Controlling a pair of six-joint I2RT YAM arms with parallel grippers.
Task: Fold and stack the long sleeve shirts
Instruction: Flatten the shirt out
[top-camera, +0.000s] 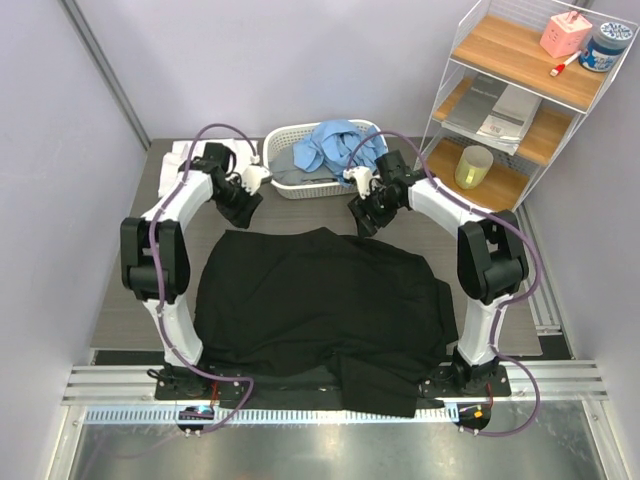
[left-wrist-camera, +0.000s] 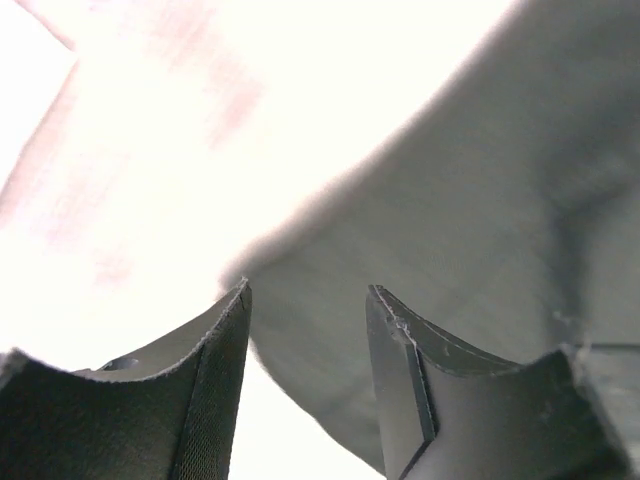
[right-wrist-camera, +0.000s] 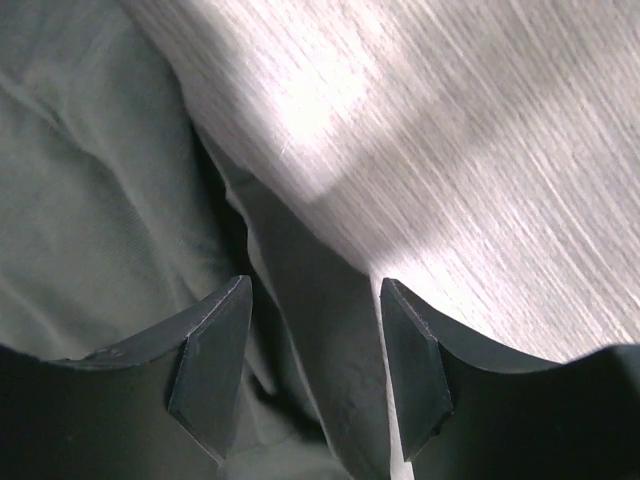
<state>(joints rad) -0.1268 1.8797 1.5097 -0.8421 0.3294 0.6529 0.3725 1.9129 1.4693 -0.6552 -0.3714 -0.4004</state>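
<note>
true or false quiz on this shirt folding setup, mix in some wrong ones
The black shirt lies spread on the table. True.
The light blue shirt lies on the table. False: it is in the white basket.
The left gripper and right gripper are at the black shirt's far edge. True.
The yellow cup stands on the top shelf. False: it is on the lowest shelf.
The right gripper is clamped shut. False: its jaws stand apart.

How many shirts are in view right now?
4: black shirt spread on the table; light blue and grey shirts in the basket; seemingly a white shirt at the table's far-left corner. More may hide in the basket.
</note>
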